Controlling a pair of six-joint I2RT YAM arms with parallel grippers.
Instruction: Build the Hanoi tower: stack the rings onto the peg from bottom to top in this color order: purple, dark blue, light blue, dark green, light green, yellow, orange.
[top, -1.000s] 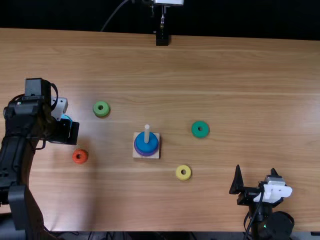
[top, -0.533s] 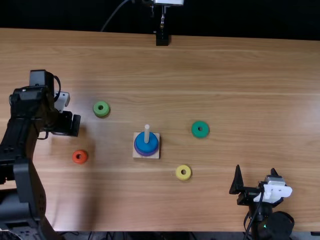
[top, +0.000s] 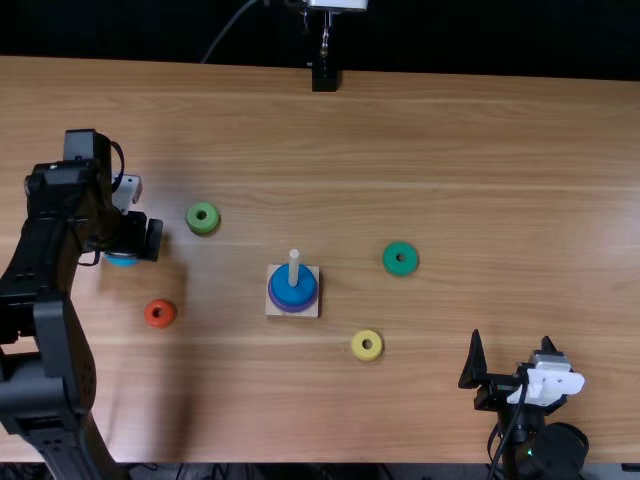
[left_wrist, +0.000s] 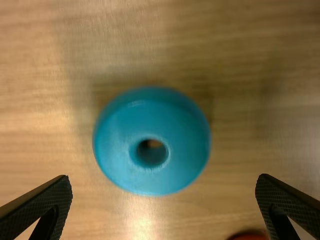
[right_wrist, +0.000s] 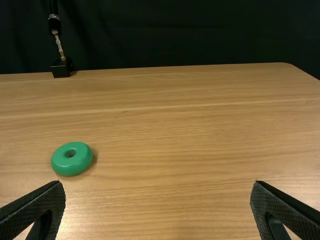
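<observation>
Left pincer (top: 132, 243): spread, holding nothing, positioned over the left part of the counter (top: 480, 180). Light blue ring (left_wrist: 117, 150): lies flat on the counter beneath it, partly covered in the top view; in the left wrist view, clear of both fingers. Light green ring (top: 212, 222): near this pincer, slightly toward the far edge. Orange ring (top: 168, 318): also near it, toward the near edge.

Farther right, the square base (top: 312, 309) carries the upright peg (top: 294, 267), with the purple ring (top: 294, 309) lowest and the dark blue ring (top: 284, 293) resting on it. Yellow ring (top: 375, 352): right of the base, toward the near edge. Dark green ring (top: 390, 262): right of the peg, slightly farther from the near edge.

Right pincer (top: 511, 346): spread, holding nothing, by the near edge, right of the yellow ring. Black block (top: 325, 80): at the far edge.
</observation>
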